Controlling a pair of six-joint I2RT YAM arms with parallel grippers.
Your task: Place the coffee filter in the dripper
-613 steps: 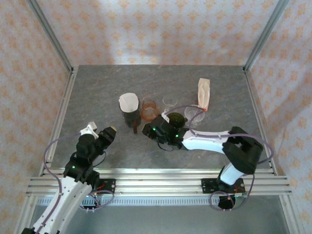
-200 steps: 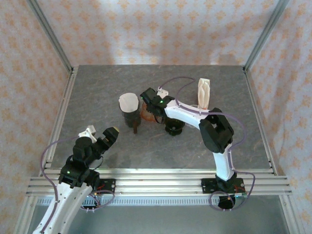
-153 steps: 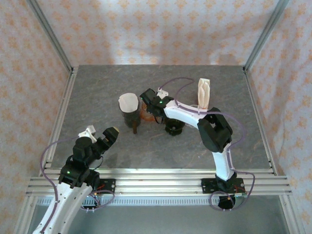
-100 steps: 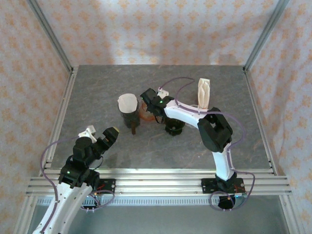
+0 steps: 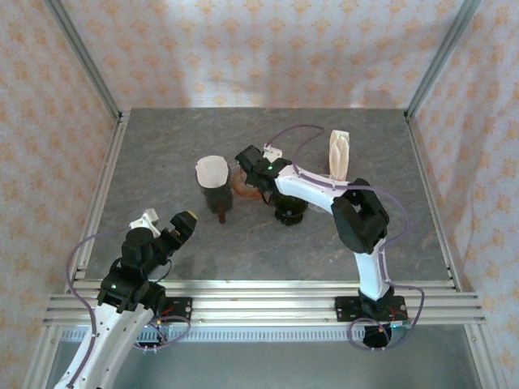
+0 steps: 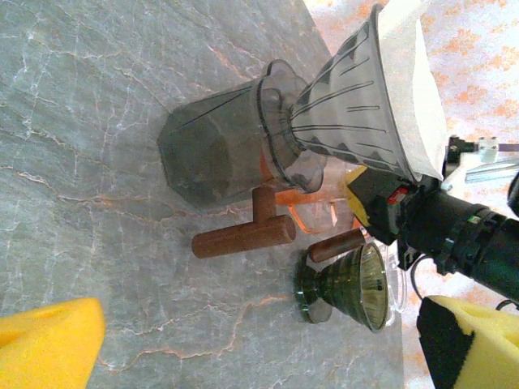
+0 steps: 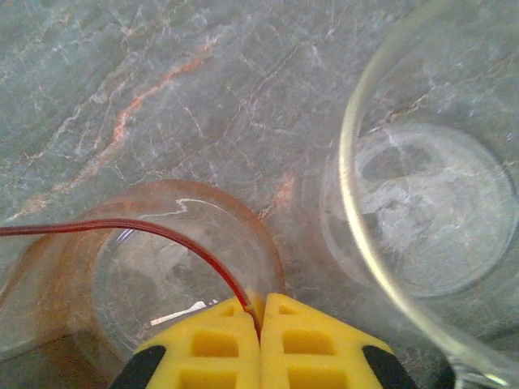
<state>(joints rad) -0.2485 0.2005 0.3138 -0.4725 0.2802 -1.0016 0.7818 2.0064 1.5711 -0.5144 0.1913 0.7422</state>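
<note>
Top external view: by the tabletop's near-left corner, the left gripper (image 5: 168, 220) has its fingers spread. Mid-tabletop, the filter (image 5: 212, 170) sits inside the grey dripper (image 6: 349, 113). Just right of it, the right gripper (image 7: 261, 322) is clamped on the orange cup (image 7: 203, 194) rim. Farther right stands a filter pack (image 5: 339, 154).
</note>
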